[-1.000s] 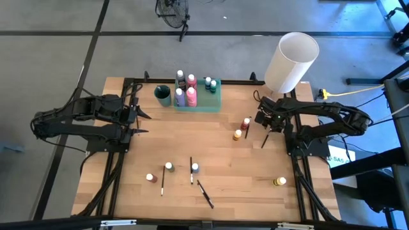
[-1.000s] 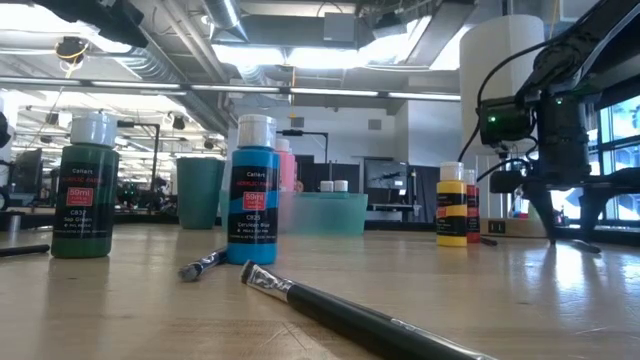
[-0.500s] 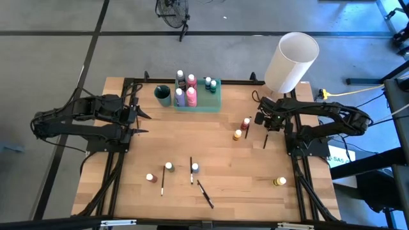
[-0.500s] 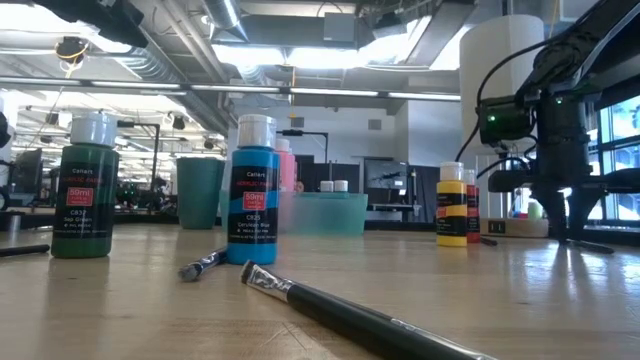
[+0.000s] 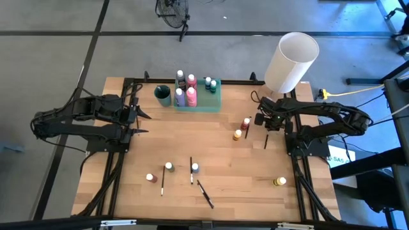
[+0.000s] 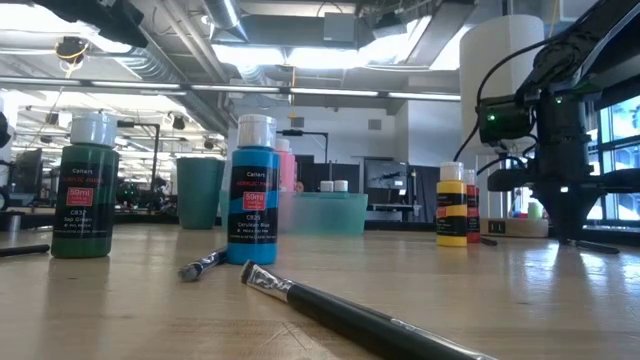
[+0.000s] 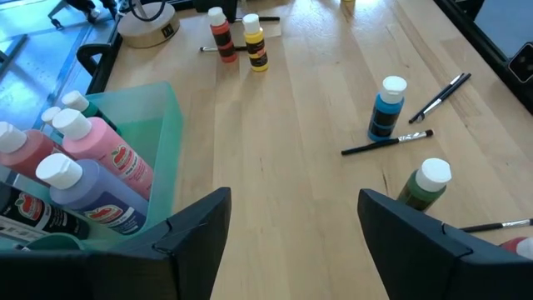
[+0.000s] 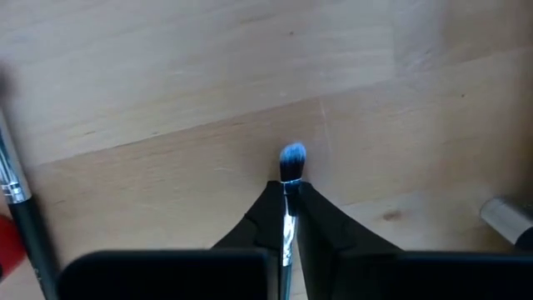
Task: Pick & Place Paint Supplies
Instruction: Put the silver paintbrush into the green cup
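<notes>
The right gripper (image 8: pixel 287 218) sits near the desk's right edge, its jaws pinching a thin brush (image 8: pixel 291 171) with a blue tip just above the wood, beside a red bottle (image 5: pixel 246 122) and a yellow bottle (image 5: pixel 238 135). The left gripper (image 5: pixel 143 122) waits by the left edge, jaws spread and empty. More bottles stand in the green tray (image 5: pixel 215 102) at the back edge.

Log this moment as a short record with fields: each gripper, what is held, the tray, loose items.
right gripper: shut on a paintbrush, blue-tipped, near the table's right side
left gripper: open, empty, waiting at the left side
tray: green, at the back, holds several bottles
loose bottles: red bottle and yellow bottle beside the right gripper; more near the front
loose brushes: several near the front edge
</notes>
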Tool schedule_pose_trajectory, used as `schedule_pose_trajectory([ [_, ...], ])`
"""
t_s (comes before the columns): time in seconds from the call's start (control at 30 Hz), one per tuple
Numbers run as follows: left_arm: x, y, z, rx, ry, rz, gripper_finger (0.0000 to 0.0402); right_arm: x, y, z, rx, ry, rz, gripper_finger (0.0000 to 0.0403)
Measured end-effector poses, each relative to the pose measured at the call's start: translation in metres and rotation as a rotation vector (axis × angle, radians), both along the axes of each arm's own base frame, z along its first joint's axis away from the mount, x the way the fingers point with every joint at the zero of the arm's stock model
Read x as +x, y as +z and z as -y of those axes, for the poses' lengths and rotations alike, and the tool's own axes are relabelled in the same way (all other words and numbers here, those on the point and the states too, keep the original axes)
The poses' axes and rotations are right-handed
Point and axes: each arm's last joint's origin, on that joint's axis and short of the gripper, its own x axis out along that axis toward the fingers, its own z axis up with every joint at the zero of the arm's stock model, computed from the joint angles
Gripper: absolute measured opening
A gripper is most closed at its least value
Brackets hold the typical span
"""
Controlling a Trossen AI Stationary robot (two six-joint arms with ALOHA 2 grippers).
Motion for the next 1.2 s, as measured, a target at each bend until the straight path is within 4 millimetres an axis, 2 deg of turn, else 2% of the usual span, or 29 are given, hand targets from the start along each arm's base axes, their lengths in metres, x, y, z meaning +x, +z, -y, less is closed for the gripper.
schedule_pose_trajectory([
  [0.4, 0.000, 0.000, 0.000, 0.000, 0.000, 0.000, 0.0259, 0.003, 0.001, -0.005, -0.038, 0.090, -0.016, 0.0014],
  [0.63, 0.000, 0.000, 0.000, 0.000, 0.000, 0.000, 0.0260, 0.009, 0.009, -0.007, -0.090, 0.146, -0.074, 0.0001],
  [1.2, 0.000, 0.000, 0.000, 0.000, 0.000, 0.000, 0.0258, 0.014, 0.014, -0.011, -0.053, 0.176, -0.047, 0.0002],
])
